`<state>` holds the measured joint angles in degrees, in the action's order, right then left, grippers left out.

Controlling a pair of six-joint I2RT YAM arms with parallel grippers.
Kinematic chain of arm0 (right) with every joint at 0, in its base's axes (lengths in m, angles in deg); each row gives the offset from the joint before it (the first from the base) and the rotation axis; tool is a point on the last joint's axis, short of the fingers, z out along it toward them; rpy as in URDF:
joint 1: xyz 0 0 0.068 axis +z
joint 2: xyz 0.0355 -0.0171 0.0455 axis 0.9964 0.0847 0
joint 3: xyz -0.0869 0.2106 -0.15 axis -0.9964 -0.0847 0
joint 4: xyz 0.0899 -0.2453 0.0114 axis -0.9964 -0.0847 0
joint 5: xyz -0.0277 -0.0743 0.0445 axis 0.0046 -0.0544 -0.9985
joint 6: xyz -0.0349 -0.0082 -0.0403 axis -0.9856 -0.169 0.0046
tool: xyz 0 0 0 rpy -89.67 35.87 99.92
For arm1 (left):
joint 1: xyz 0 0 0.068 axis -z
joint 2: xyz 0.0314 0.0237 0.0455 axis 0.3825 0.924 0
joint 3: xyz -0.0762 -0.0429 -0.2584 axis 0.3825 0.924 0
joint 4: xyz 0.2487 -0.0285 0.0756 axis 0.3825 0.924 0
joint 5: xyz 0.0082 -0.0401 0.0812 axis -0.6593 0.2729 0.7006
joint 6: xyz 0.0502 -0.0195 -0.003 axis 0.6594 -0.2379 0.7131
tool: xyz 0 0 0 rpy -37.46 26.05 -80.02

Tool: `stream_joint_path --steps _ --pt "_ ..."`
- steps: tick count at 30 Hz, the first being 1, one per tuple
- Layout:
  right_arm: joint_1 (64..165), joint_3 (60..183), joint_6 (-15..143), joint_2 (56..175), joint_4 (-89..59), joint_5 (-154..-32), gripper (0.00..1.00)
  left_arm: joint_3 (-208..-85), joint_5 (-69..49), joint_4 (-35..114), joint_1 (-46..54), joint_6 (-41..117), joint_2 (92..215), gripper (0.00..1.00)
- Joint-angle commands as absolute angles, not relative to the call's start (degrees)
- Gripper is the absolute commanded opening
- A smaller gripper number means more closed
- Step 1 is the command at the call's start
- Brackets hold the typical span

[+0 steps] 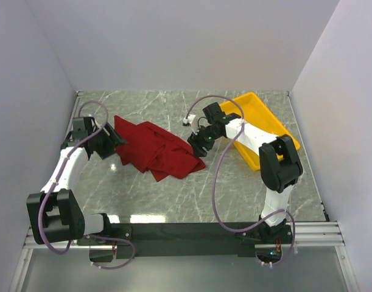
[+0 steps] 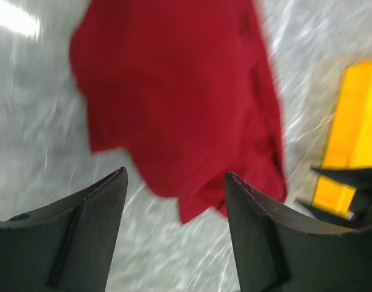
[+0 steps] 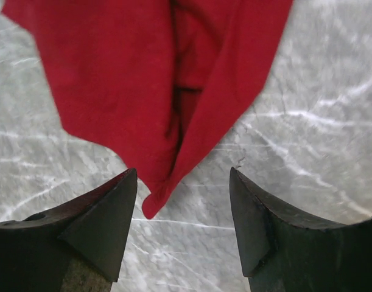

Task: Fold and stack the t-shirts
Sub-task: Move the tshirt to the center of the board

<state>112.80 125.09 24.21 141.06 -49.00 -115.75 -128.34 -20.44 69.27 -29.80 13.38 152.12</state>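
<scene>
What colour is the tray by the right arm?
The tray is yellow, clearest in the top external view.

The left arm, white with black joints, rises from its base and bends inward. The left hand keeps well above the table, its two dark fingers spread apart. The right arm stretches toward the left. The right hand points downward, and its fingers are also wide apart.

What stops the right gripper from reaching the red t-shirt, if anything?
Probably yes, nothing does: the right gripper is open, and a corner of the red t-shirt lies below its jaws, uncovered.
</scene>
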Motion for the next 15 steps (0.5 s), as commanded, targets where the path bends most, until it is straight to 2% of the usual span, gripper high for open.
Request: stream_joint_path --steps 1,5,8,11,15 --pt "113.4 127.3 31.7 141.9 -47.0 -112.2 0.68 -124.0 -23.5 66.3 -30.0 12.5 148.4 0.70" --pt "114.0 124.7 26.2 139.2 -48.4 -119.7 0.67 -120.0 -24.3 65.2 -30.0 11.7 147.0 0.70" --pt "116.6 123.3 14.6 137.2 -53.8 -126.0 0.68 -116.5 -26.1 61.6 -29.9 9.2 147.7 0.70" --pt "119.5 121.1 6.5 135.7 -55.3 -125.8 0.68 -114.2 -25.9 57.4 -30.0 6.0 149.5 0.68" --pt "122.3 121.4 4.8 136.2 -54.3 -123.4 0.69 -113.4 -24.9 52.4 -30.0 1.7 153.8 0.59"
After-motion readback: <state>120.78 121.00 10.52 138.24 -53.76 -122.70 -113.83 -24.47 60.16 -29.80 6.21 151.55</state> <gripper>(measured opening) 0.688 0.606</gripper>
